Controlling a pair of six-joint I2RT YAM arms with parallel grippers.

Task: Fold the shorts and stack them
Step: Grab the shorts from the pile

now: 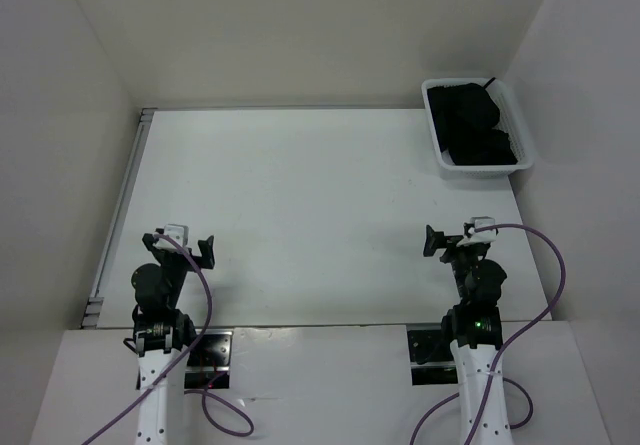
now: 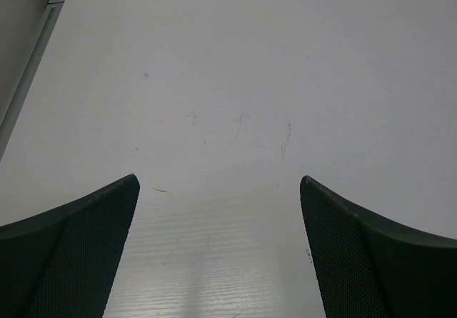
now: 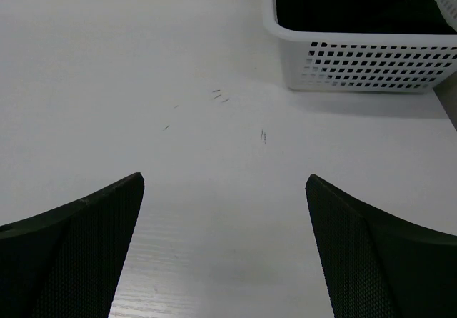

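Okay, we see the shorts [image 1: 468, 125] bunched in a dark heap inside the white mesh basket [image 1: 483, 171], which sits at the far right corner of the table [image 1: 320, 205]. Our left gripper [image 2: 219, 182] hangs over the tabletop near its base, jaws spread wide, gripping nothing. Our right gripper [image 3: 225, 179] is likewise spread and unloaded, with the basket ahead to its right, well apart.

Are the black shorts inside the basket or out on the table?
Inside. The shorts lie bunched within the walls of the basket, at the far right corner of the table.
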